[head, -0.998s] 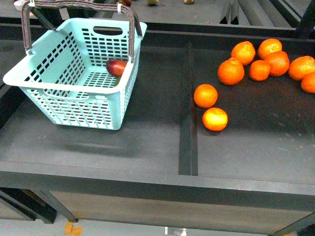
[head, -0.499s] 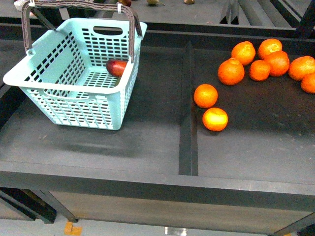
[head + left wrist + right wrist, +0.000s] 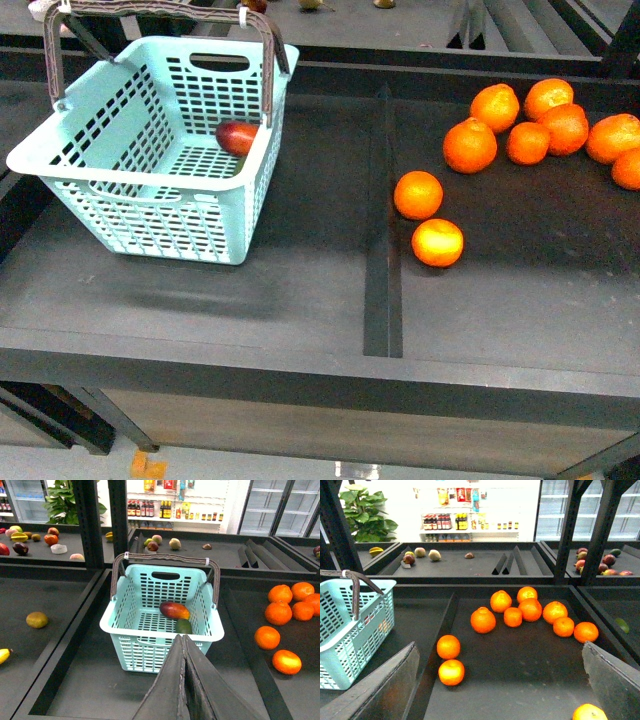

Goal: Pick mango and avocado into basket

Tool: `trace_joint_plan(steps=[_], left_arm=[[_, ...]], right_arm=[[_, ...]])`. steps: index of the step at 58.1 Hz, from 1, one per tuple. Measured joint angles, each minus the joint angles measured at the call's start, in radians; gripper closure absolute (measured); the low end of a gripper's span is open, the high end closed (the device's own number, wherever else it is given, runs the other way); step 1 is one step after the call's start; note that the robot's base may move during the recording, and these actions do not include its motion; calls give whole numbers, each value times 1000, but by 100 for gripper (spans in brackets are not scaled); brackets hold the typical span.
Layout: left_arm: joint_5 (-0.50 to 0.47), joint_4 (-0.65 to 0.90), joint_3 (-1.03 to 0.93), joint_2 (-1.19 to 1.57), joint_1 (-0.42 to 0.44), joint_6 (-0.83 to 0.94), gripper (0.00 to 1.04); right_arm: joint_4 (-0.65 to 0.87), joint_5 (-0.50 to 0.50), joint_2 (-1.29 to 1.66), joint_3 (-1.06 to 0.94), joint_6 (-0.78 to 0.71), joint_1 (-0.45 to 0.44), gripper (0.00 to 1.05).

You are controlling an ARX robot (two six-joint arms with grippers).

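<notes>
The mint-teal basket [image 3: 150, 215] stands on the dark shelf at the left, its brown handles raised. Inside it lies the red mango [image 3: 237, 137]; the left wrist view shows the mango [image 3: 174, 610] with the green avocado [image 3: 183, 626] beside it on the basket [image 3: 145, 650] floor. My left gripper [image 3: 182, 639] is shut and empty, hovering short of the basket's near wall. My right gripper [image 3: 501, 677] is open over the orange compartment with nothing between its fingers. Neither arm appears in the front view.
Several oranges [image 3: 470, 145] lie in the right compartment, two of them [image 3: 437, 242] near the raised divider [image 3: 381, 230]. A brownish fruit [image 3: 37, 619] sits in the bin left of the basket. Farther shelves hold more fruit.
</notes>
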Motion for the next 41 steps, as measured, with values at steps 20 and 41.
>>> trace_joint_plan(steps=[20,41], left_arm=[[0,0,0,0,0,0,102],[0,0,0,0,0,0,96]], right_arm=[[0,0,0,0,0,0,8],[0,0,0,0,0,0,8]])
